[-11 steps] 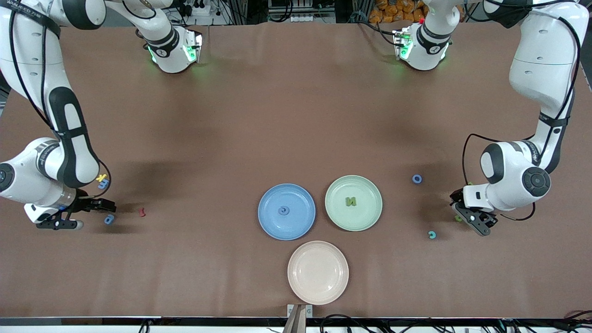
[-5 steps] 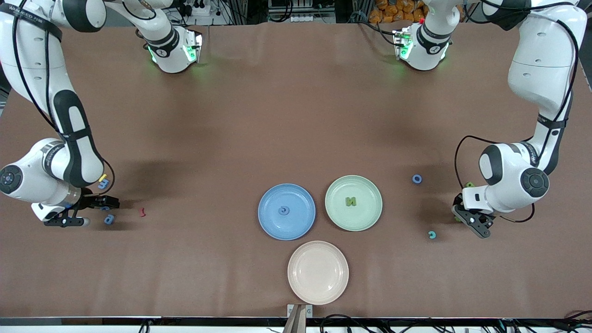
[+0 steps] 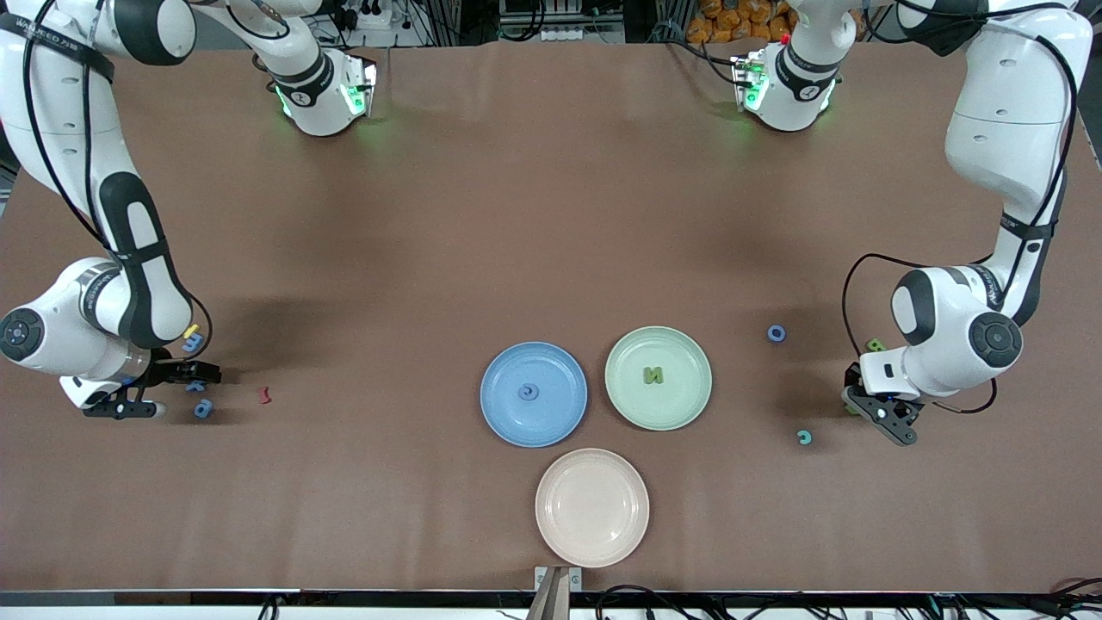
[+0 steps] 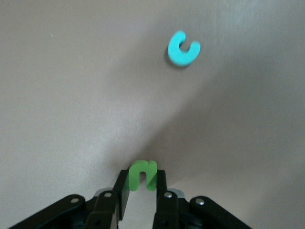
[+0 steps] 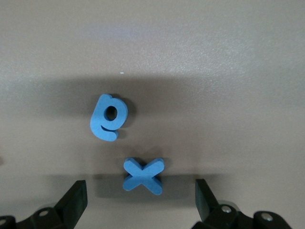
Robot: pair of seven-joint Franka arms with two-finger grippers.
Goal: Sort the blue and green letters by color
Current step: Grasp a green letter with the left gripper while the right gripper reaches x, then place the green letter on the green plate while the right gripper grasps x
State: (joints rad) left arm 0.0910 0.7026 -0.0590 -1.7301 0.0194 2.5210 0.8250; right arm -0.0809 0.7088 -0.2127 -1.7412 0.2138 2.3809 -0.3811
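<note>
Left pincer (image 4: 141, 191) clamps a green letter (image 4: 142, 175), hidden from front; right pincer (image 5: 140, 202) gapes around a blue X (image 5: 143, 175).

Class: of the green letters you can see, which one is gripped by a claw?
The green arch-shaped letter, pinched upright between the left claw fingers. The green N lies free on the green plate.
</note>
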